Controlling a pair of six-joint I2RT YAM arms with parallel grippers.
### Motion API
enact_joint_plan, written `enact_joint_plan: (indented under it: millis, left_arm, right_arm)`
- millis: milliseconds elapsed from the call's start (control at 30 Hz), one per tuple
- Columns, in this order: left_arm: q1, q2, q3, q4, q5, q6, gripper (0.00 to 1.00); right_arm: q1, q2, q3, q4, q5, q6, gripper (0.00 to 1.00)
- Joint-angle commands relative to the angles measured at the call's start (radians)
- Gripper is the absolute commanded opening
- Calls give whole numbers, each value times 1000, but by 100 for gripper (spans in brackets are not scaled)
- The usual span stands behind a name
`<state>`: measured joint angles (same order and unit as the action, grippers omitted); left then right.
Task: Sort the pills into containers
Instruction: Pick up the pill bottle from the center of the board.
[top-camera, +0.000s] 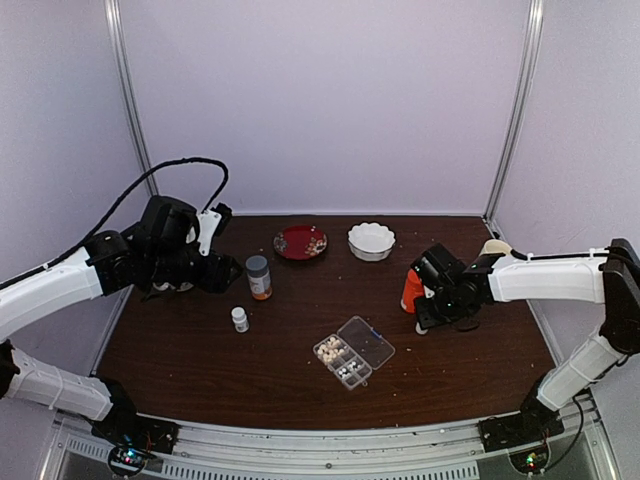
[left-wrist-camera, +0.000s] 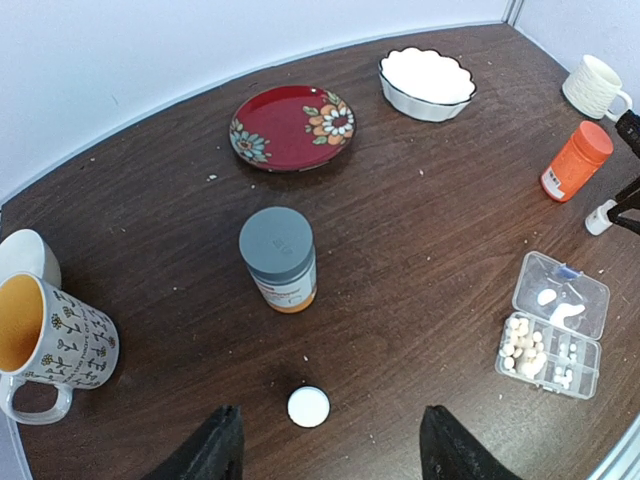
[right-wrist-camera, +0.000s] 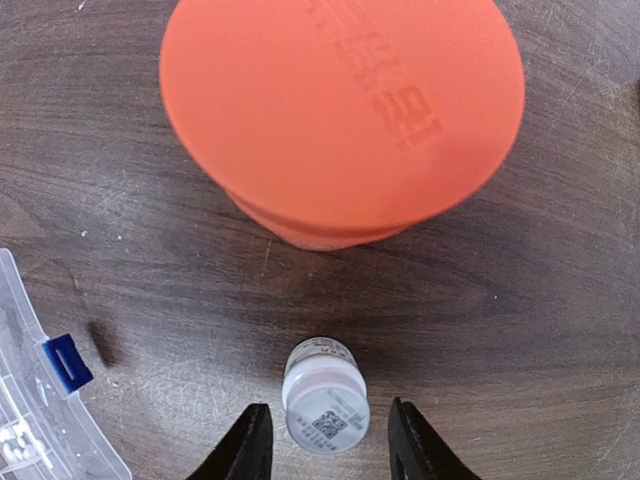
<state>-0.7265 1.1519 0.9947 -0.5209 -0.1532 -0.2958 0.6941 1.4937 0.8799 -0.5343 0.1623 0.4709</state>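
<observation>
pills (left-wrist-camera: 520, 340) lie in the cells of the clear pill box (left-wrist-camera: 594, 368), which sits on the brown table (left-wrist-camera: 420, 230) near its front edge, between the two arms. its lid (left-wrist-camera: 560, 285) is folded open and lies flat beside the cells. one cell holds a heap of cream pills, others only a few white ones.

right gripper (right-wrist-camera: 328, 425) is low over the table on the right side. its fingers (right-wrist-camera: 250, 445) stand on both sides of a small white bottle (right-wrist-camera: 325, 395). a thin gap shows on each side, so they are not pressing on it. orange bottle (right-wrist-camera: 340, 110) stands upright just behind this small bottle.

left gripper (left-wrist-camera: 330, 430) hovers over the left side of the table, fingers spread wide with nothing between them. below it stands a second small white bottle (left-wrist-camera: 308, 406), and further on an amber bottle with a grey cap (left-wrist-camera: 278, 258). a red plate (left-wrist-camera: 292, 127) and a white bowl (left-wrist-camera: 427, 83) are at the back, and a flowered mug (left-wrist-camera: 55, 340) at the far left.
</observation>
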Motion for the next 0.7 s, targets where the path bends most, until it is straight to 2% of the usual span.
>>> enact_joint_plan:
  millis: [0, 367, 600, 667]
  left_arm:
    - [-2, -8, -4, 38, -14, 4, 63]
    - [-4, -13, 1, 25, -29, 4, 63]
    - [-4, -12, 0, 18, -34, 6, 63]
    - [-3, -12, -1, 19, -32, 6, 63]
  right_arm:
    - [-7, 22, 14, 6, 31, 6, 41]
    - [-7, 36, 21, 12, 34, 5, 36]
    - [-7, 45, 21, 15, 36, 3, 30]
    - [-7, 42, 21, 15, 37, 1, 26]
